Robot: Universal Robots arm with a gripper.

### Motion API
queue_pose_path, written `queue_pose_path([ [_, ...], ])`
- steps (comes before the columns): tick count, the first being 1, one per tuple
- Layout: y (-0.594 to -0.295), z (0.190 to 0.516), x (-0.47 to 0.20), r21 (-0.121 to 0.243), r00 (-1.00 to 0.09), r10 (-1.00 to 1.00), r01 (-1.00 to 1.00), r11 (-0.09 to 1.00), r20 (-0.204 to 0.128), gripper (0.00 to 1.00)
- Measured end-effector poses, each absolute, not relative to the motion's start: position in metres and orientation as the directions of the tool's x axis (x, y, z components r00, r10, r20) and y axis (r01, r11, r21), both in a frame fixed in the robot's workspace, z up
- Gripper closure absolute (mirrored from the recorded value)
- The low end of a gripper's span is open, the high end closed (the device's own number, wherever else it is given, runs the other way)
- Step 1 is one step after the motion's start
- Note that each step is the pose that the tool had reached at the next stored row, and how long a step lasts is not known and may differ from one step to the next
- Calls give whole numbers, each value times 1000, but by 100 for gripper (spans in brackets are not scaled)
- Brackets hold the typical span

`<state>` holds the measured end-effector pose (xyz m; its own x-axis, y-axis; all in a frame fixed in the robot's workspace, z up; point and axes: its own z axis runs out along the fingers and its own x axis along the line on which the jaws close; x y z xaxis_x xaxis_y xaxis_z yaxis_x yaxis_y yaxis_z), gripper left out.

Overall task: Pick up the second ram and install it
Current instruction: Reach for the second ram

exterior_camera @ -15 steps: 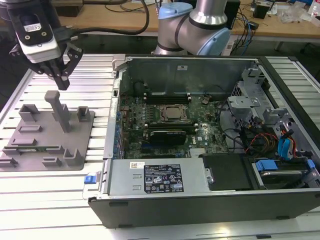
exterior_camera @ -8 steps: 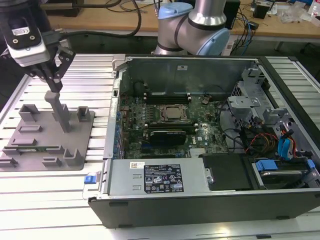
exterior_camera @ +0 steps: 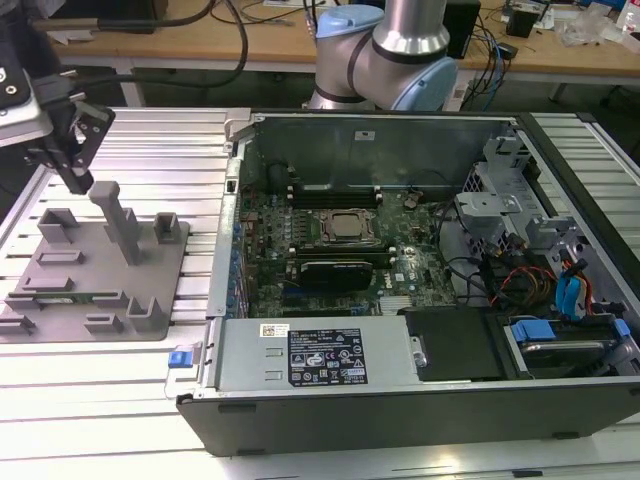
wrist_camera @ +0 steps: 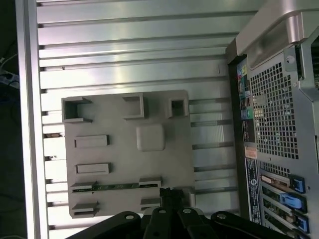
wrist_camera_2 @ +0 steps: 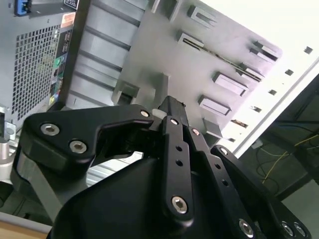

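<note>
The second ram (wrist_camera: 117, 186) is a thin green stick lying on edge in a slot of the grey fixture tray (wrist_camera: 114, 107); in the exterior view the ram (exterior_camera: 78, 296) sits near the tray's front edge. My gripper (exterior_camera: 77, 182) hangs above the back left part of the tray (exterior_camera: 150, 285), next to its tall post, well apart from the ram. Its black fingers are shut together with nothing between them. In the first wrist view the gripper (wrist_camera: 167, 193) points down just beside one end of the ram's slot. The second wrist view has the gripper (wrist_camera_2: 172, 105) over the tray.
To the exterior view's right of the tray lies an open computer case (exterior_camera: 330, 375) with its motherboard (exterior_camera: 330, 250), the silver processor (exterior_camera: 347, 227) and black memory slots (exterior_camera: 335, 186) behind it. The tall post (exterior_camera: 117, 215) and several low holders rise from the tray. Ribbed metal table (exterior_camera: 150, 140) all around.
</note>
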<state>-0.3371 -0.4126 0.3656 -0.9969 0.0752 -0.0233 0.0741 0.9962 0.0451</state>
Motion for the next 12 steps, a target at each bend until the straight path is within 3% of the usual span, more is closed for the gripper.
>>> queue_pose_path([
  [12,-422,359,-380,45,-997,75,74,996,-23,92],
])
